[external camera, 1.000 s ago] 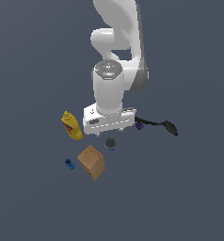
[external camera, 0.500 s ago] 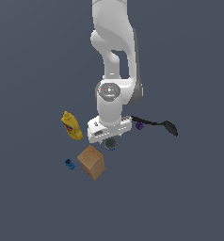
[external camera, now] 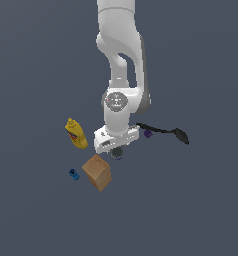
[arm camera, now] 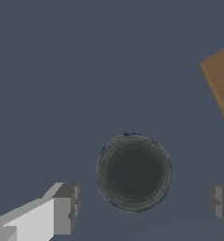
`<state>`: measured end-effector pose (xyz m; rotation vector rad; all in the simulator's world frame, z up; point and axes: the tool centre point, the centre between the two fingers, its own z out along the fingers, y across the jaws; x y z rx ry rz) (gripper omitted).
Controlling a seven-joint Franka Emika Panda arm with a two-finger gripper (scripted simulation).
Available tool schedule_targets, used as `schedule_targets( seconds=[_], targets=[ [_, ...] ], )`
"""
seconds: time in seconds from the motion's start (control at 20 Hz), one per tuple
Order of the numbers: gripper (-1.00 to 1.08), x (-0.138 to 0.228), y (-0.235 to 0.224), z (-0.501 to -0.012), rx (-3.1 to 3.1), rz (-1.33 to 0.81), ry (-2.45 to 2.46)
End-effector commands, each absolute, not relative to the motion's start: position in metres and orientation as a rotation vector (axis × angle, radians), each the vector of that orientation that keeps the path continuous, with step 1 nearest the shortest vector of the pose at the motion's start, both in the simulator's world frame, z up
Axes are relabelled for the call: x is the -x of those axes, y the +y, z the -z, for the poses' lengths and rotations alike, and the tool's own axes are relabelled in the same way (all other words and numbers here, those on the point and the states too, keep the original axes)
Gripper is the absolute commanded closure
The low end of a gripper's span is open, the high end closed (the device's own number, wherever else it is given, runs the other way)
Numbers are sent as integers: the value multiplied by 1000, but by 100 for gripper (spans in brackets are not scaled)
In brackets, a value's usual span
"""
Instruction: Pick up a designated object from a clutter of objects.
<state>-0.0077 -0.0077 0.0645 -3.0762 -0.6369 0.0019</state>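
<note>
Gripper (arm camera: 142, 207) spread wide, grey fingers (arm camera: 67, 207) standing either side of the small short round can with dark grey top and a sliver of blue label (arm camera: 134, 172); gaps visible on both sides, no contact. Seen from the exterior view, the can (external camera: 118, 152) sits on the dark grey floor (external camera: 201, 210) directly under the white arm's hand, mostly visible just past its edge. Brown cardboard box (external camera: 97, 172) lies just beside the can, toward the exterior view's left and nearer the camera; one corner shows in the wrist view. Tiny blue block (external camera: 73, 174) left of the box. Yellow bottle (external camera: 76, 133), tilted, further left of the hand. Small purple piece (external camera: 148, 133) and black long-handled spoon (external camera: 163, 131) lie to the exterior view's right.
</note>
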Motion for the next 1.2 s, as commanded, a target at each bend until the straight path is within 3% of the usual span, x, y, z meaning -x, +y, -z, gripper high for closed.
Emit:
schedule_targets(
  seconds=[0.0,0.8,0.85,1.15],
  targets=[
    [-92,8,-8,-62,3076,-2,-637],
    [-92,8,-8,-14,3075,0,-642],
    [108,8,-8,-14,3075,0,-642],
    [108,8,-8,-14,3075,0,-642]
  ],
)
